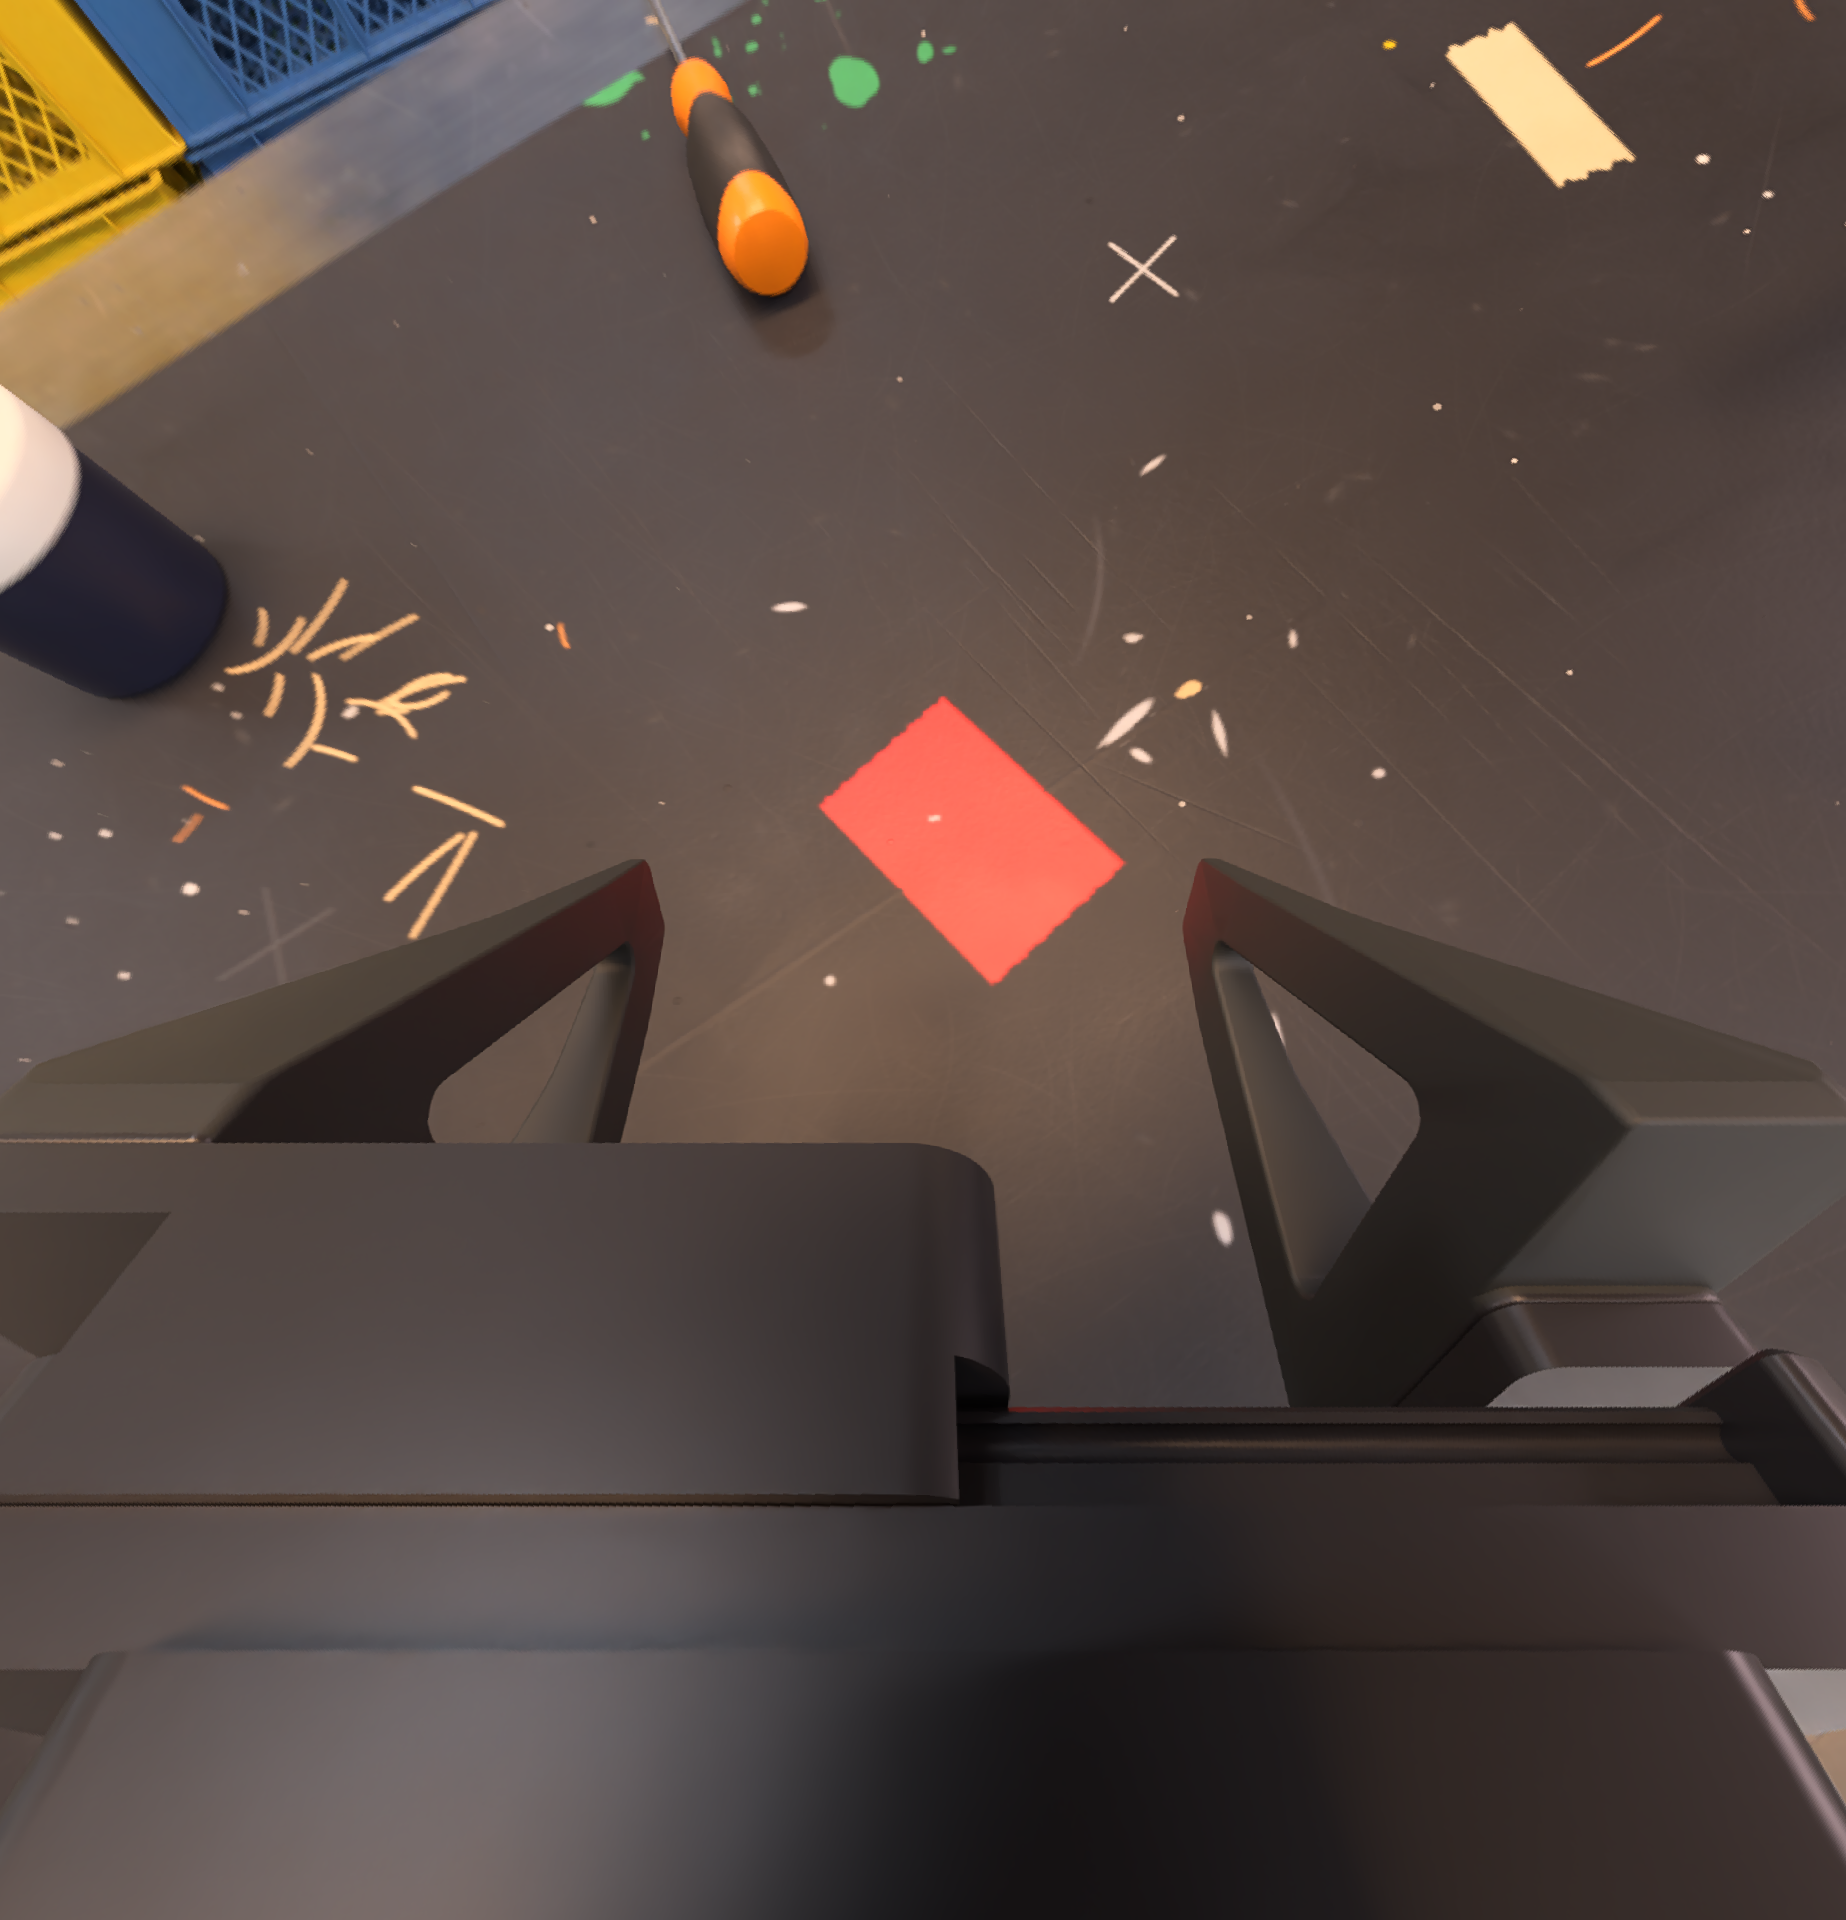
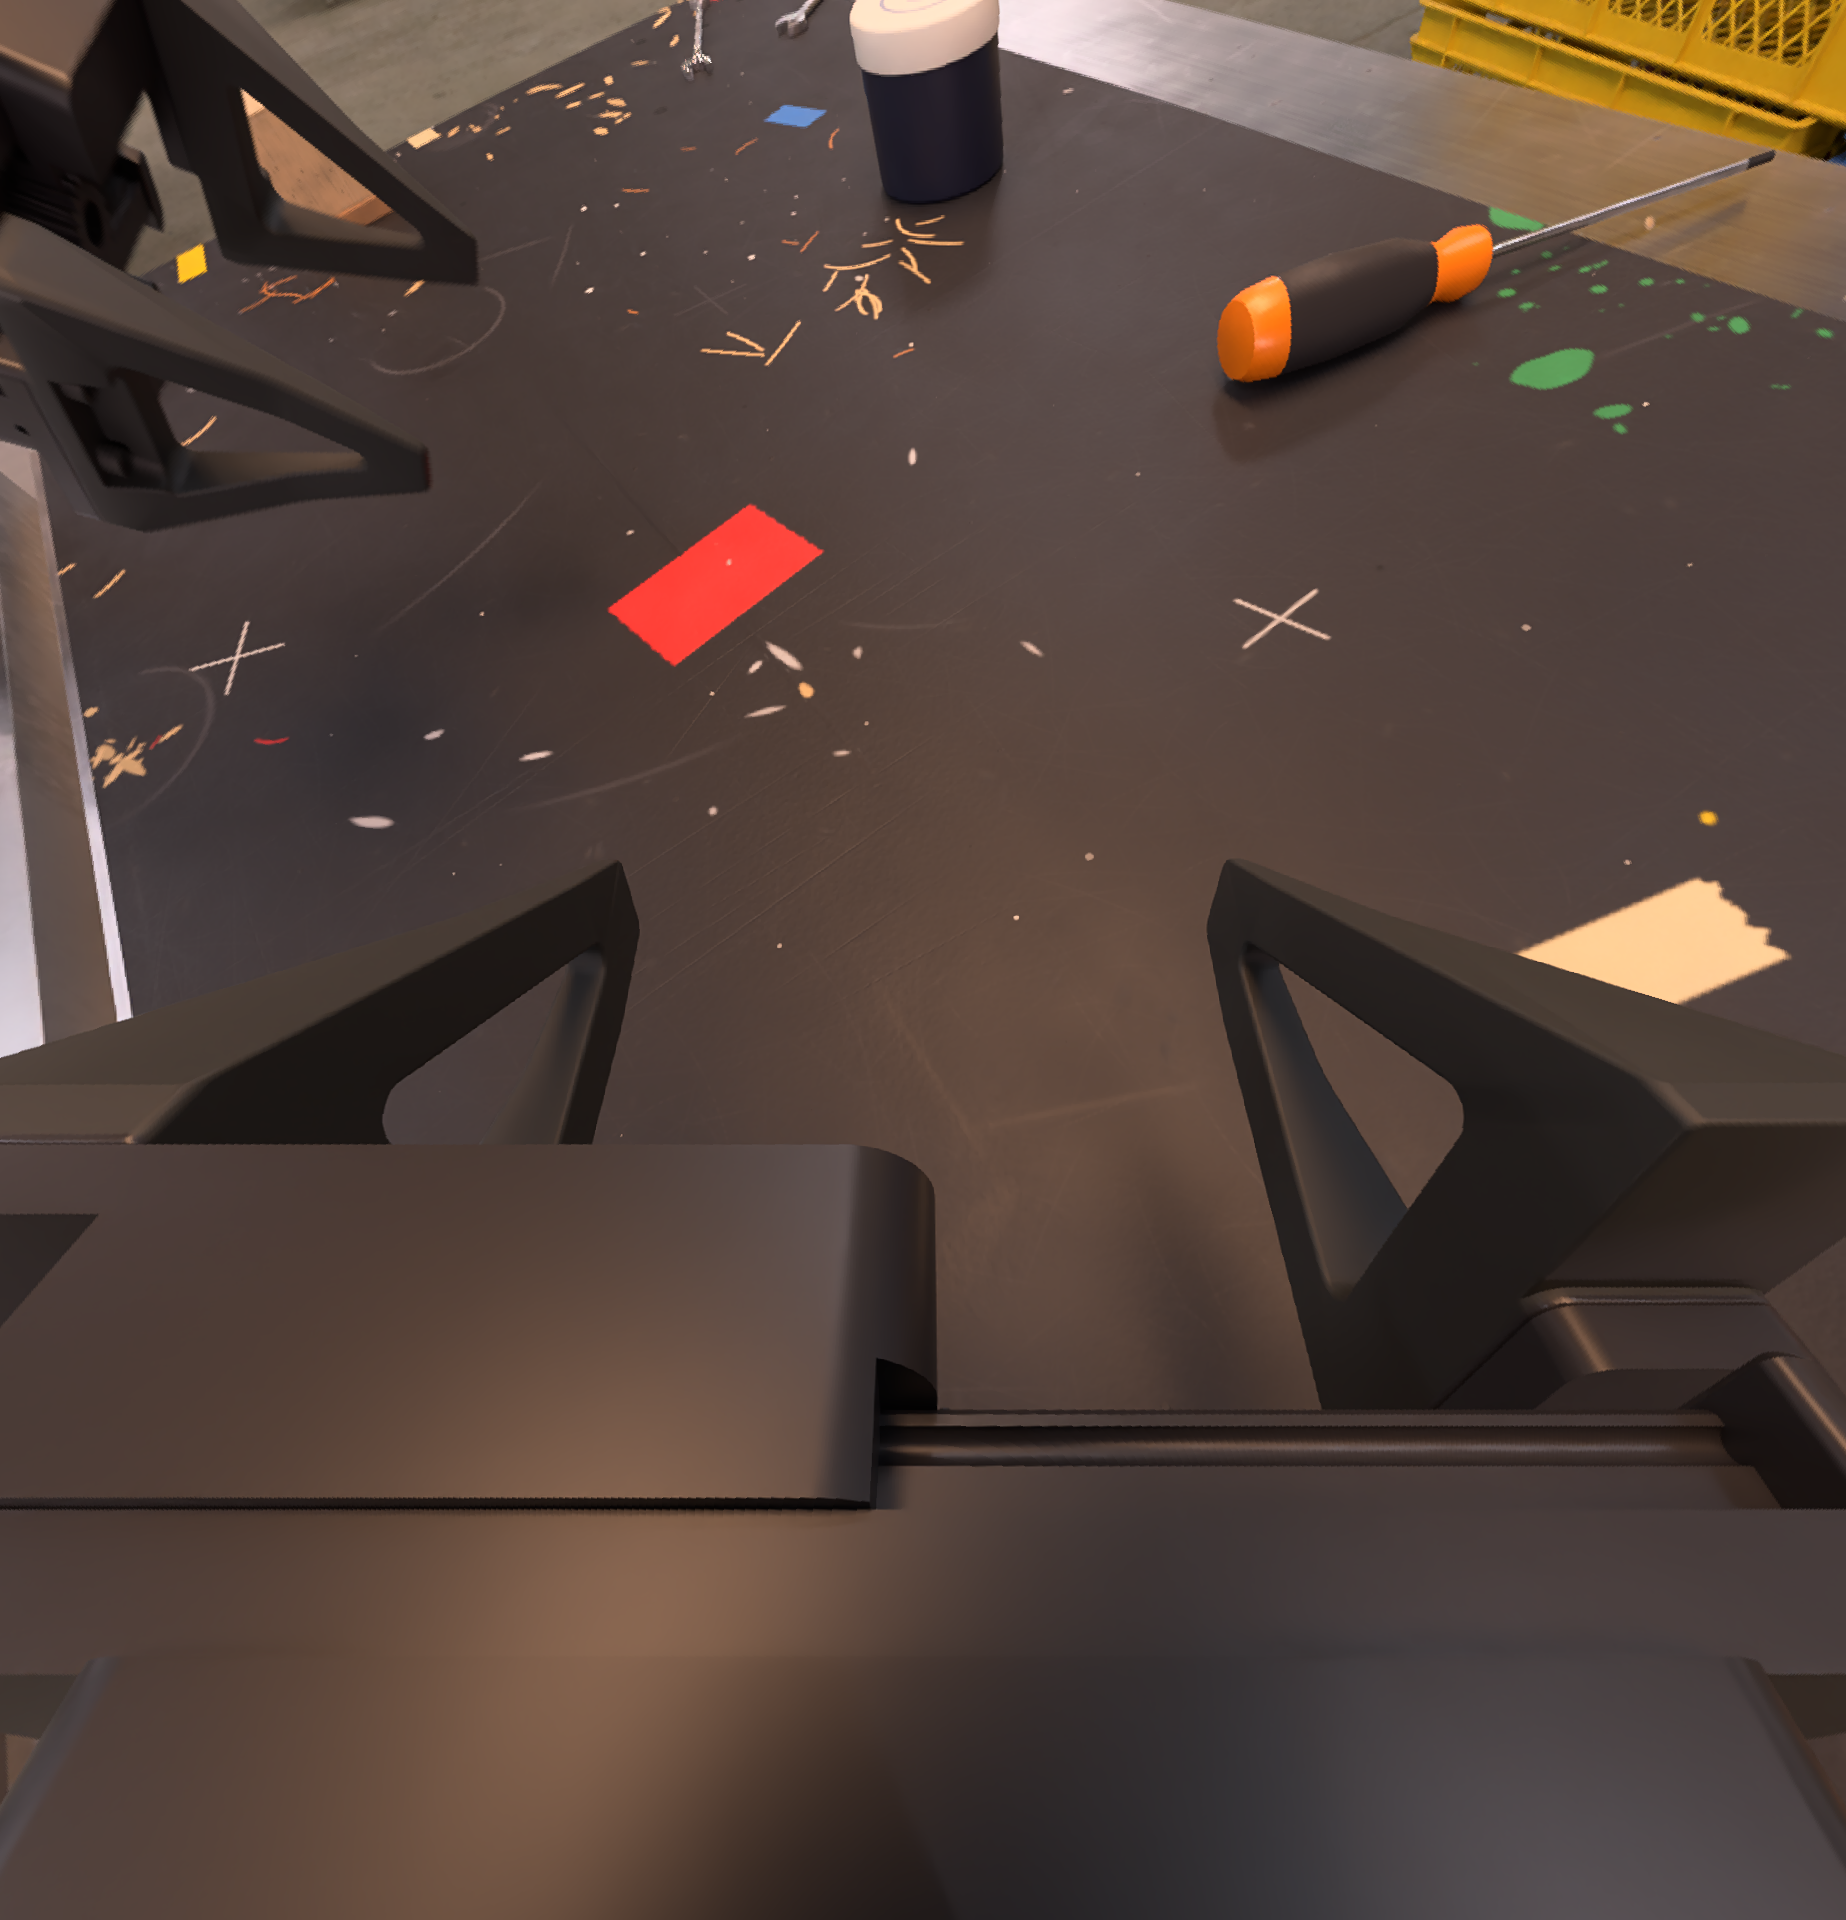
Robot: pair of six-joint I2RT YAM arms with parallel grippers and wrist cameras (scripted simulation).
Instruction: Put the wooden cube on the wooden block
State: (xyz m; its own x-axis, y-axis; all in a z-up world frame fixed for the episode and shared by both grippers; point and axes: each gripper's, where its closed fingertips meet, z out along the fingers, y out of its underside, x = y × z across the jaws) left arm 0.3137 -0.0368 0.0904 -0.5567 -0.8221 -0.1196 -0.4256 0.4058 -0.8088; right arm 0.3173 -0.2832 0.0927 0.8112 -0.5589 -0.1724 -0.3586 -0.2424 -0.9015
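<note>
A light brown wooden piece (image 2: 311,177) shows in the right wrist view at the far left, mostly hidden behind the left gripper's fingers; I cannot tell whether it is the cube or the block. No wooden piece shows in the left wrist view. My left gripper (image 1: 919,883) is open and empty above a red patch (image 1: 966,836) on the dark table. It also shows in the right wrist view (image 2: 446,369), open, held above the table. My right gripper (image 2: 919,883) is open and empty over bare table (image 2: 1002,1039).
An orange and black screwdriver (image 2: 1345,301) lies at the far right. A dark cylinder with a white cap (image 2: 929,104) stands at the back. A yellow crate (image 2: 1667,62) and a blue crate (image 1: 275,62) sit beyond the table edge. A tan tape strip (image 2: 1667,940) lies near my right finger.
</note>
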